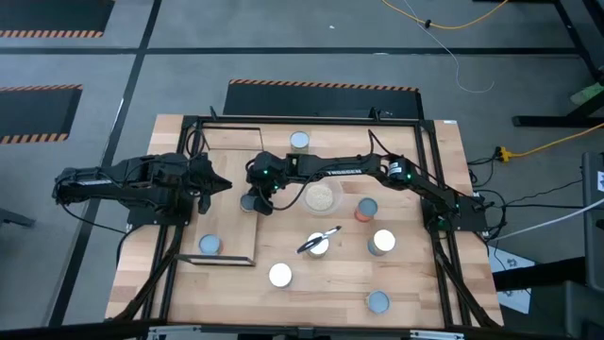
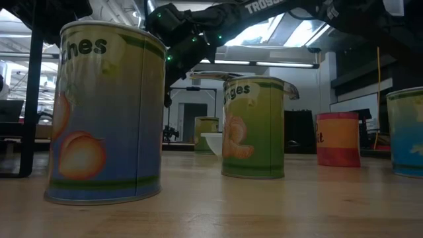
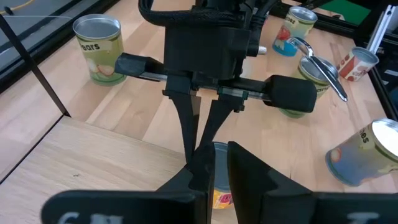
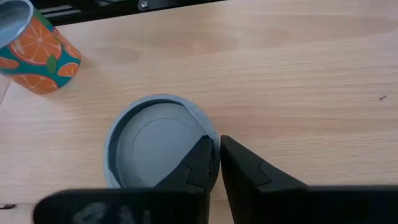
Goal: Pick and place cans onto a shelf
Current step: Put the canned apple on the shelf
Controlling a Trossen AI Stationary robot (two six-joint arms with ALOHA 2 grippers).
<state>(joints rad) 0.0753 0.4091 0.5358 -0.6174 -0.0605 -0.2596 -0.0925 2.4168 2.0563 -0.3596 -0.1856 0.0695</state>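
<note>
The right gripper (image 1: 255, 194) is reached across the table to the shelf (image 1: 226, 142). Its fingers (image 4: 199, 165) are drawn narrow and appear pinched on the rim of a grey-topped can (image 4: 149, 143), one finger inside the rim and one outside. This can (image 1: 249, 201) is seen just inside the shelf's edge on the bowl's side; whether it rests there or is lifted cannot be told.

A rim pinch is judged weak, so the can is best kept upright, lowered flat onto the board, and released only once its base is fully seated clear of the black wire frame.

The left gripper (image 1: 215, 182) is held just beside the can over the shelf, fingers (image 3: 261, 177) narrowly parted and holding nothing; it should be given room. Another can (image 1: 209, 245) stands on the shelf nearer the front.

The light wooden tabletop (image 1: 415, 283) carries other cans and a bowl of pale grains (image 1: 322, 196). A grey floor with striped mats (image 1: 38, 94) and a yellow cable (image 1: 557, 142) is seen beyond.
</note>
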